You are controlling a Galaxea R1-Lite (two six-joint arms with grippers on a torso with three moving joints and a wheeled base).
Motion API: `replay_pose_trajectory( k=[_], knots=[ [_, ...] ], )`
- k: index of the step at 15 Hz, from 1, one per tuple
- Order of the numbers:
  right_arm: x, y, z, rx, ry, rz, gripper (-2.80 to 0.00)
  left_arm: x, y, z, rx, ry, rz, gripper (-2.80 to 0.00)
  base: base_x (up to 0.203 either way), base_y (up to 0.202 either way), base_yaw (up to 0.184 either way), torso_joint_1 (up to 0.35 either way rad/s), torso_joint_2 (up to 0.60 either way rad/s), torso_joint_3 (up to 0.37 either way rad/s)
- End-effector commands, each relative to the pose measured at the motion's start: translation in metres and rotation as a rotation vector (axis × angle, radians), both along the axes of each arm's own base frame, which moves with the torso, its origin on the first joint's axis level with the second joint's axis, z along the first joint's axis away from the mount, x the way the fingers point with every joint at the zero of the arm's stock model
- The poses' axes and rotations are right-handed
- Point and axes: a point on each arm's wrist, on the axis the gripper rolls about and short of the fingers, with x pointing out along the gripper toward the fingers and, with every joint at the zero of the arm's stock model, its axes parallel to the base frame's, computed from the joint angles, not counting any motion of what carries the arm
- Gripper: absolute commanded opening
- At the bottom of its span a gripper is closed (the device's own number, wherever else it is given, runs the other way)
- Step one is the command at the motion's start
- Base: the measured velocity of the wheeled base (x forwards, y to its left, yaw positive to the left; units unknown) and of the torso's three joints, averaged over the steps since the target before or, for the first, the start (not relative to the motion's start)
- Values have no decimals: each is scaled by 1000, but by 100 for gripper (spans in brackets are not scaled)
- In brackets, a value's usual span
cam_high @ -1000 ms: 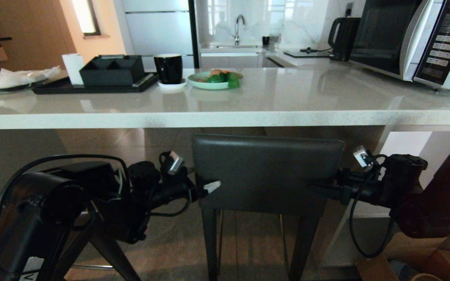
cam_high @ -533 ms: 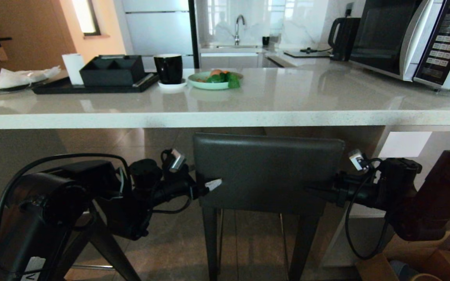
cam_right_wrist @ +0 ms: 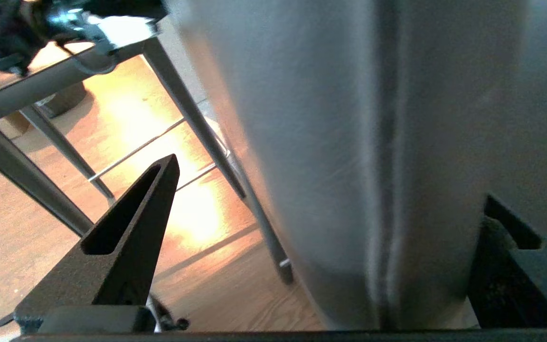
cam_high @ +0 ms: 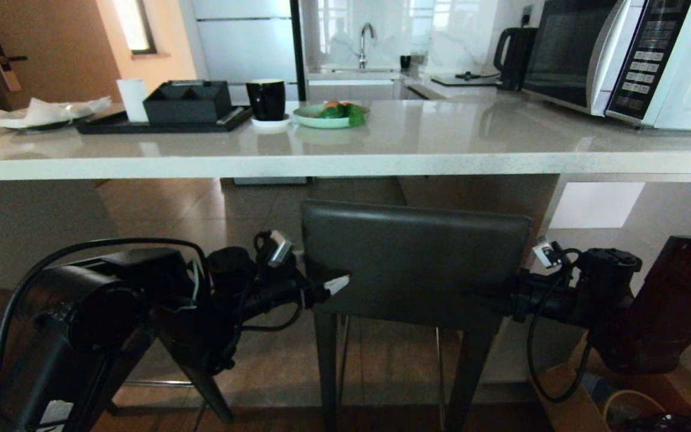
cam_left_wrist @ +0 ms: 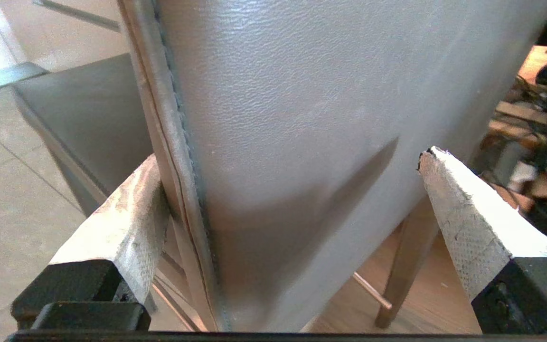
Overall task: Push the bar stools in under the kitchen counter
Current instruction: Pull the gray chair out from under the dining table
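Note:
One bar stool (cam_high: pixel 415 258), with a dark grey leather backrest and slim dark legs, stands in front of me below the kitchen counter (cam_high: pixel 345 166), a long pale glossy slab. My left gripper (cam_high: pixel 329 287) is open at the backrest's left edge. In the left wrist view that edge of the backrest (cam_left_wrist: pixel 273 95) lies between the left gripper's (cam_left_wrist: pixel 288 159) white fingers (cam_left_wrist: pixel 126 223), one of them against it. My right gripper (cam_high: pixel 492 295) is open at the right edge. In the right wrist view the right gripper (cam_right_wrist: pixel 330 180) straddles the backrest (cam_right_wrist: pixel 330 142). A second stool's legs (cam_right_wrist: pixel 31 180) show beyond it.
On the counter stand a black tray with a box (cam_high: pixel 186 102), a black cup (cam_high: pixel 266 99), a green plate of food (cam_high: pixel 329 115), crumpled paper (cam_high: pixel 33 113) and a microwave (cam_high: pixel 627 57). A white shelf panel (cam_high: pixel 597 204) closes the right side. Boxes and cables (cam_high: pixel 633 414) lie at the lower right.
The whole head view has shifted, so the camera has moved: the counter edge sits higher in the picture. Both grippers stay open at the backrest's two side edges.

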Motion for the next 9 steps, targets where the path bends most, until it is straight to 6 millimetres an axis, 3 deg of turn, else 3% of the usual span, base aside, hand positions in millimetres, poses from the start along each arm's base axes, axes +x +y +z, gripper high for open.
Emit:
replay_pose_trajectory(
  k=[1, 7, 9],
  knots=[
    [0, 0, -1, 1, -5, 8, 0, -2, -5, 2, -4, -9, -22, 0, -191, 0, -2, 3, 5, -3],
    [0, -1, 0, 1, -7, 4, 0, -16, -11, 8, 1, 3, -49, 0, -192, 0, -2, 3, 1, 1],
    [0, -1, 1, -3, -10, -18, 0, -25, -10, 1, 18, 44, -55, 0, -190, 0, -1, 3, 5, 3]
  ],
)
